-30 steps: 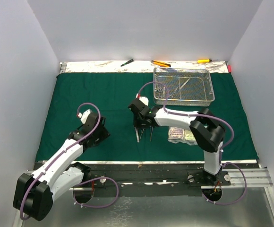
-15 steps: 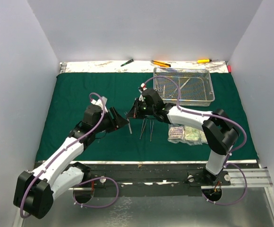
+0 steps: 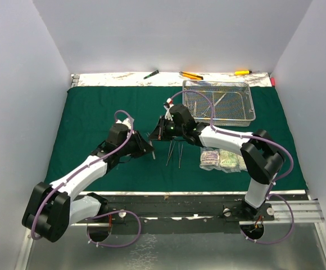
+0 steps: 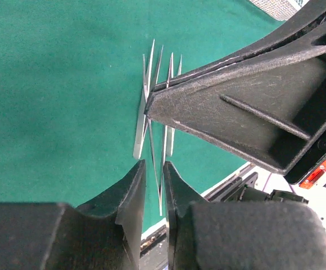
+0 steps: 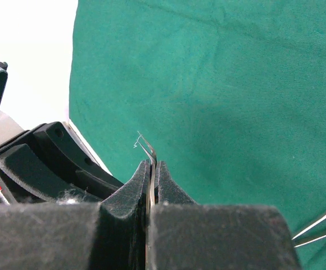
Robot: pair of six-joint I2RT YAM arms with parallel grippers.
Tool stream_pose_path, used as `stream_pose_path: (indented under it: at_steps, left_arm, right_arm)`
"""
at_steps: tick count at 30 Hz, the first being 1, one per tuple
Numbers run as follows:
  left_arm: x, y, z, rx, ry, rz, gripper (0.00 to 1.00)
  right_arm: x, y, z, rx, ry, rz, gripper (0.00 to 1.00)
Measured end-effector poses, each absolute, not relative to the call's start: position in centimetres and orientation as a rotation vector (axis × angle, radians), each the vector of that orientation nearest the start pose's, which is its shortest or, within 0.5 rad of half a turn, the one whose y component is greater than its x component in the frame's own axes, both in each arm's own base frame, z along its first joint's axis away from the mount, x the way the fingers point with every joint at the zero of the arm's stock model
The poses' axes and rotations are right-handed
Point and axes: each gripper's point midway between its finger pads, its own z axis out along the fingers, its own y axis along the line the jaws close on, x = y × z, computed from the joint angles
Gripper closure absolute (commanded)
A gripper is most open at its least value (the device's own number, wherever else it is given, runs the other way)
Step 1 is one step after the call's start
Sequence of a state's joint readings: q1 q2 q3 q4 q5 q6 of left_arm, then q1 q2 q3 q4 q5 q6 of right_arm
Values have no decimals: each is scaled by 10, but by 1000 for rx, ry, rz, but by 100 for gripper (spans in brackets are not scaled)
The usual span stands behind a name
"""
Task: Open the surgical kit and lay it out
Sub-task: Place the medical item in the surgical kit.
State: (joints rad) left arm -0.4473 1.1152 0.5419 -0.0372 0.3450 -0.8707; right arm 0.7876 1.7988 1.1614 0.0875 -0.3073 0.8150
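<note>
The surgical kit's dark green cloth (image 3: 90, 112) lies spread flat. On it stand the wire-mesh tray (image 3: 219, 120) at the back right, small clear packets (image 3: 218, 160) and steel tweezers (image 3: 174, 153) laid side by side. My right gripper (image 3: 154, 135) (image 5: 152, 163) is shut on thin curved-tip tweezers (image 5: 146, 143). Their other end (image 4: 162, 197) runs between the fingers of my left gripper (image 3: 150, 149) (image 4: 153, 166). The left jaws stand narrowly apart around it, and a sliver of cloth shows on one side. Both grippers meet just left of the laid tweezers (image 4: 139, 129).
Loose tools lie on the bare strip behind the cloth: a dark-handled one (image 3: 150, 73), an orange one (image 3: 191, 75) and a yellow one (image 3: 242, 72). White walls enclose the table. More steel instruments lie inside the tray.
My left arm has swung right to meet the right gripper, and its jaws have narrowed around the held tweezers. The right gripper lifted from the laid tweezers and stays shut.
</note>
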Motion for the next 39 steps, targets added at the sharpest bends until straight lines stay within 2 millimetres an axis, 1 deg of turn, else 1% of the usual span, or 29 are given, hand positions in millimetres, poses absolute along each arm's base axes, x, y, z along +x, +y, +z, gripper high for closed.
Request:
stream_pose_path:
  at_steps: [3,5,6,7,10,12,14,16,18,20,22,26,30,34,39]
  left_arm:
    - [246,-217,113,-289,2354,-1077,100]
    - [246,-217,114,-288,2352,-1079,100]
    - [247,-218,113,-287,2352,-1079,100]
    - [247,-218,113,-286,2352,-1080,100]
    - [248,-219,111,-285,2357,-1079,100]
    - [248,-220,108,-284,2368,-1074,100]
    - [247,-220,104,-289,2381,-1067,100]
    - [248,-220,99,-294,2393,-1050,100]
    - [248,-223,94,-285,2418,-1020,100]
    - [249,-226,88,-265,2453,-971,100]
    - [252,-231,83,-242,2493,-903,100]
    - [261,-239,74,-192,2559,-757,100]
    - [267,-249,63,-115,2624,-584,100]
    - [263,-255,45,-44,2689,-426,100]
    - [253,-247,22,-1,2759,-235,100]
  right_arm:
    - [292,408,127,-171,2362,1204,99]
    - [292,408,127,-170,2363,1204,99]
    - [292,408,127,-170,2363,1203,98]
    - [292,408,127,-169,2364,1202,92]
    - [293,406,125,-164,2373,1193,68]
    - [293,404,124,-155,2386,1174,56]
    - [297,400,121,-130,2403,1126,52]
    - [302,394,118,-97,2424,1060,52]
    - [307,383,114,-50,2448,965,52]
    - [310,367,109,3,2473,850,52]
    - [310,345,105,67,2504,712,52]
    - [306,306,105,173,2518,515,53]
    - [293,274,101,248,2528,403,54]
    - [278,258,88,284,2564,344,54]
    - [269,249,75,316,2599,304,56]
